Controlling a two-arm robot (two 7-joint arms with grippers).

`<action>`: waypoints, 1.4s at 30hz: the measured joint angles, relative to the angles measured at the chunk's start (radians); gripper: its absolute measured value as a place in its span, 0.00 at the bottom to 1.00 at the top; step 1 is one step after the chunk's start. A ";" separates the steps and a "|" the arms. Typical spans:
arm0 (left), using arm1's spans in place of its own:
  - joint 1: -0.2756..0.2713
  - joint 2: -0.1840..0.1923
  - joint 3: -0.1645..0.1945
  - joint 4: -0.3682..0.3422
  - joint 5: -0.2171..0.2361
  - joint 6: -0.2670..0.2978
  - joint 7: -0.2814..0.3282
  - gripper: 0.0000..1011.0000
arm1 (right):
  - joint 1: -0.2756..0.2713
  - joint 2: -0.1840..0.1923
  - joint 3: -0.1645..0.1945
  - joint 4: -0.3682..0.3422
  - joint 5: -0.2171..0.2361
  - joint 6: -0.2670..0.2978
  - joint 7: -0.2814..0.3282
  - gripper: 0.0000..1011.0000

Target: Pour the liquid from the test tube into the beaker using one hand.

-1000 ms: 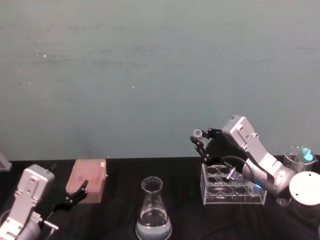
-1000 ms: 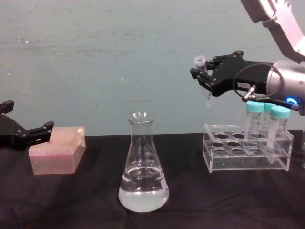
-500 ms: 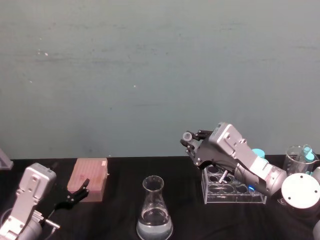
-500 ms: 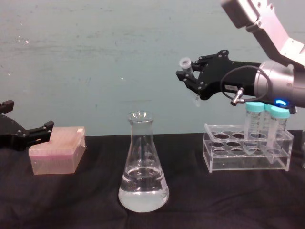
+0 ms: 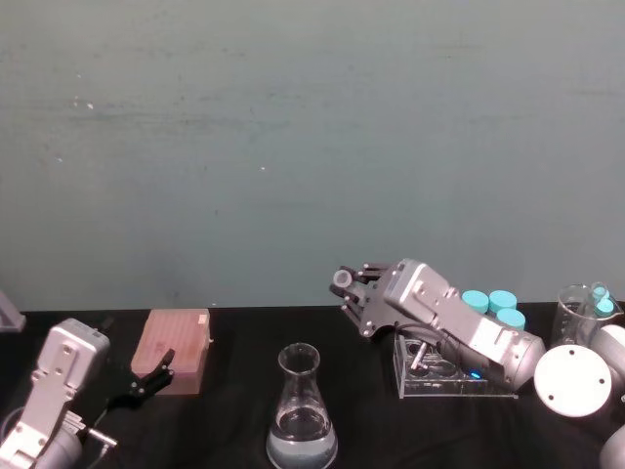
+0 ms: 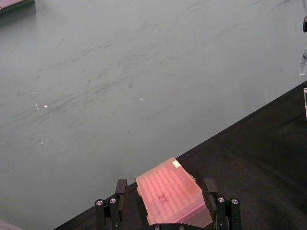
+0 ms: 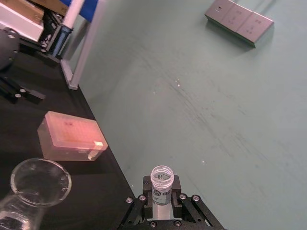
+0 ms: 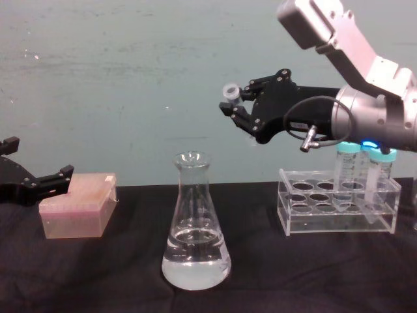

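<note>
Your right hand is clenched on the test tube, pinching it just under the rim. The tube is tilted, with its open mouth on top, which I judge is what stops the contents spilling while it hangs in the air. How much is inside, I cannot tell. The beaker stands on the surface, below that hand and off to its left. It is apart from the fingertips, and its lip is not yet under the tube, though the height looks enough to clear it. The rack sits below the wrist, behind the fingers. Your left hand lies low and released, fingers spread, just beside the pink box, leaving the pour to one hand.
</note>
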 joint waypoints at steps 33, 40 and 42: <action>0.000 0.000 0.000 0.000 0.000 0.000 0.000 0.99 | -0.010 0.030 -0.072 -0.046 -0.114 -0.053 -0.018 0.22; 0.000 0.000 0.000 0.000 0.000 0.000 0.000 0.99 | 0.002 0.034 -0.091 -0.042 -0.158 -0.080 -0.037 0.22; 0.000 0.000 0.000 0.000 0.000 0.000 0.000 0.99 | 0.004 0.035 -0.094 -0.042 -0.166 -0.084 -0.041 0.22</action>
